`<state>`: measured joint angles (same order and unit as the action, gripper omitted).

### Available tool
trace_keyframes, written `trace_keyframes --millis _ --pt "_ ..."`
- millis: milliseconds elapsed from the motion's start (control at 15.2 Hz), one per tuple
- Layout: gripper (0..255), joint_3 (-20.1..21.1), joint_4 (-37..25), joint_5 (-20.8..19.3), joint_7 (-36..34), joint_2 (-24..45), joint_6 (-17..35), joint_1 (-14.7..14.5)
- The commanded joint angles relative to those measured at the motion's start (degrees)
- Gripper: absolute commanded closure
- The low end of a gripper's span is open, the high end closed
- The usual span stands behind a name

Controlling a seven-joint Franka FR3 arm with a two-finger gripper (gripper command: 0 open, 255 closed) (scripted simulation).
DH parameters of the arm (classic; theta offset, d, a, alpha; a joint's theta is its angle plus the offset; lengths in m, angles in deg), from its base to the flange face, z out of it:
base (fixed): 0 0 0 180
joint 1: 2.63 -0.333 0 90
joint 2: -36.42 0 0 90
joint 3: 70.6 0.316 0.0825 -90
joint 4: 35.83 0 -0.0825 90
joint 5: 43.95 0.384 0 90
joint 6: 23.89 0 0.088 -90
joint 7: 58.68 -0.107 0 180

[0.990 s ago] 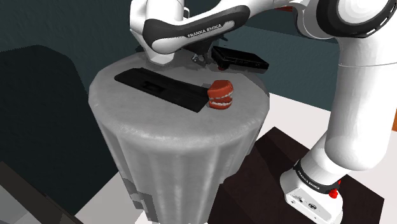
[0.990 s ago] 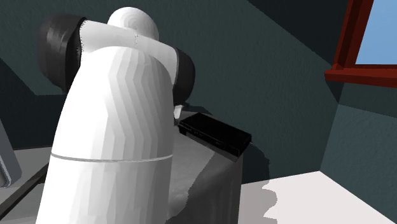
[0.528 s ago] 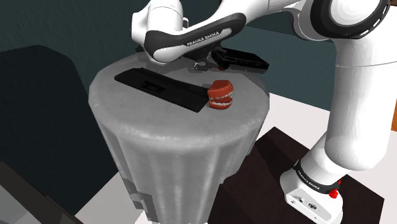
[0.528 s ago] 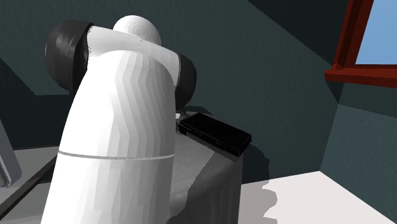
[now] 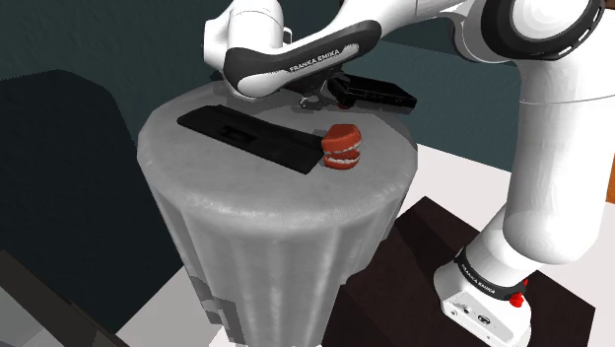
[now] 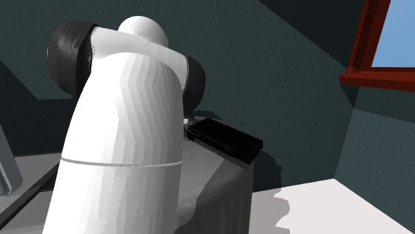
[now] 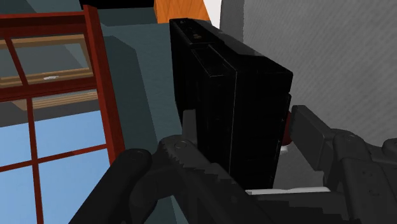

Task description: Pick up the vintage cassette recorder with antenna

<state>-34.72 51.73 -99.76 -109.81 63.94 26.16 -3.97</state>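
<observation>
Saw a round table [image 5: 276,227] with a grey cloth hanging down all around it. Found the black recorder [image 5: 379,92] lying flat at the table's far rim, toward the shoulder view's upper right, with a small red bit on the end nearest the gripper. Saw the black gripper [image 5: 320,96] low over the table, right at that end of the recorder, under the white arm [image 5: 552,148] bending over from the stand [image 5: 488,296] at the lower right. Looked along the gripper [image 7: 245,137] in the wrist view and met the recorder [image 7: 235,108] very close, looking like a tall dark block. Could not tell the hand's grip: tight on the recorder or let go. Spotted red toy teeth [image 5: 342,150] on the table, nearer the camera than the recorder and apart from it. Saw a long flat black thing [image 5: 251,138] just beside the teeth, stretching off toward the shoulder view's left. In the second exterior view, saw the big white arm [image 6: 126,159] up front and the recorder [image 6: 226,141] past it, resting at the edge of the table. Noticed a red window frame [image 6: 369,46] at that view's upper right, with blue behind it and dark blue-green walls around. Saw a red window frame [image 7: 102,95] beside the recorder in the wrist view too.
</observation>
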Motion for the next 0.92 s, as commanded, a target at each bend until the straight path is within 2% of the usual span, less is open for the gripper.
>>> trace_keyframes --millis 0,858 --pt "255 0.0 -0.1 0.0 0.1 0.1 0.0 0.0" --pt "255 0.0 -6.2 -3.5 7.8 -2.2 -5.4 -1.4"
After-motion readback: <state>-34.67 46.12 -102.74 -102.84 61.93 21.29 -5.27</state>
